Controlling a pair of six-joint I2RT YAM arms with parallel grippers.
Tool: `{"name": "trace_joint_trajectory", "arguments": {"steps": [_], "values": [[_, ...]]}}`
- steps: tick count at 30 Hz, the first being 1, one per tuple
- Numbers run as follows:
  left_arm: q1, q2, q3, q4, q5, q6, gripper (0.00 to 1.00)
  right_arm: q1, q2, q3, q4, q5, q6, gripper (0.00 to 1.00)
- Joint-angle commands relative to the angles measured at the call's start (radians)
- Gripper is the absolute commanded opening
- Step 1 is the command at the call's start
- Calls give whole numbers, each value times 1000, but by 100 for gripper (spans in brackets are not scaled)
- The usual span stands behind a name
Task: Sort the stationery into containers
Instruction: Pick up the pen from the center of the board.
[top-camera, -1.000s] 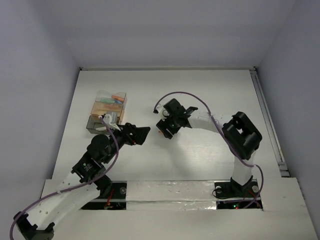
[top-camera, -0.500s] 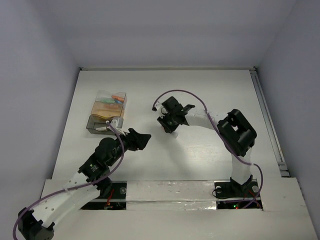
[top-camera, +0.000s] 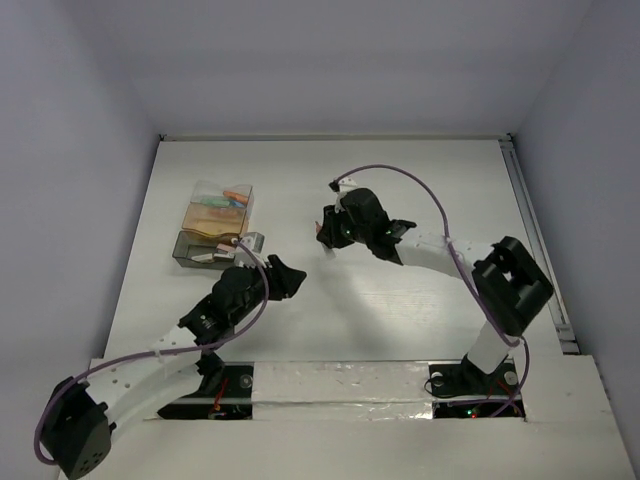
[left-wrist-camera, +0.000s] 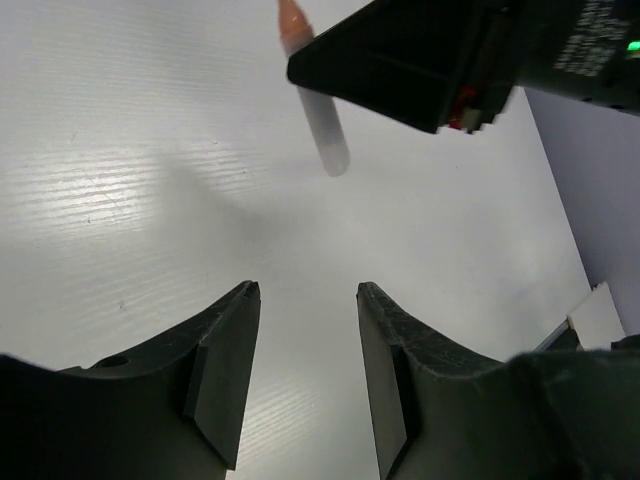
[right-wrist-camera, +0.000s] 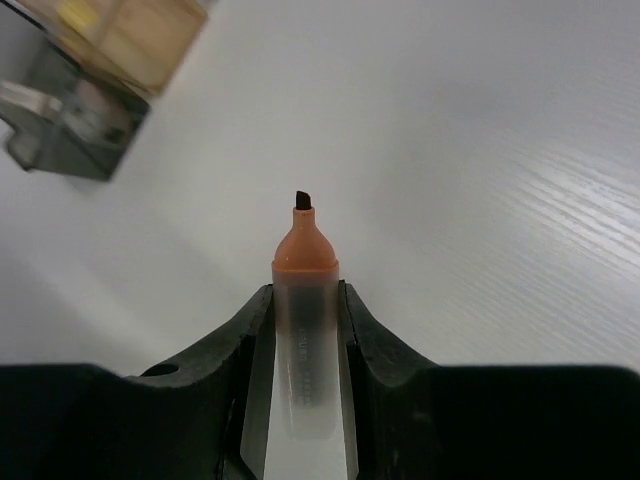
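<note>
Right hand (right-wrist-camera: 304, 295) clamped on clear-barrelled orange-tipped highlighter (right-wrist-camera: 303, 345), left hand (left-wrist-camera: 307, 292) apart and empty, finely grained white table (left-wrist-camera: 130, 170).

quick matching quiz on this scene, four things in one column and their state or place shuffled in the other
1. left fingers
2. right fingers
3. highlighter
4. box

a. clamped on the highlighter
b. far left of the table, coloured pieces inside
c. apart, nothing between them
d. orange tip bare, clear barrel

Pairs: 1-c, 2-a, 3-d, 4-b
</note>
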Motion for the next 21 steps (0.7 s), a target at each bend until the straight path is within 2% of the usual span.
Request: {"name": "trace_joint_trajectory", "arguments": {"steps": [1, 6, 21], "values": [[3, 64, -1, 157, -2, -1, 40, 1, -79, -94, 255, -42, 242, 3], [3, 135, 7, 243, -7, 8, 40, 11, -119, -203, 434, -95, 390, 3], [3, 296, 31, 379, 4, 27, 38, 69, -118, -238, 523, -108, 439, 2]]}}
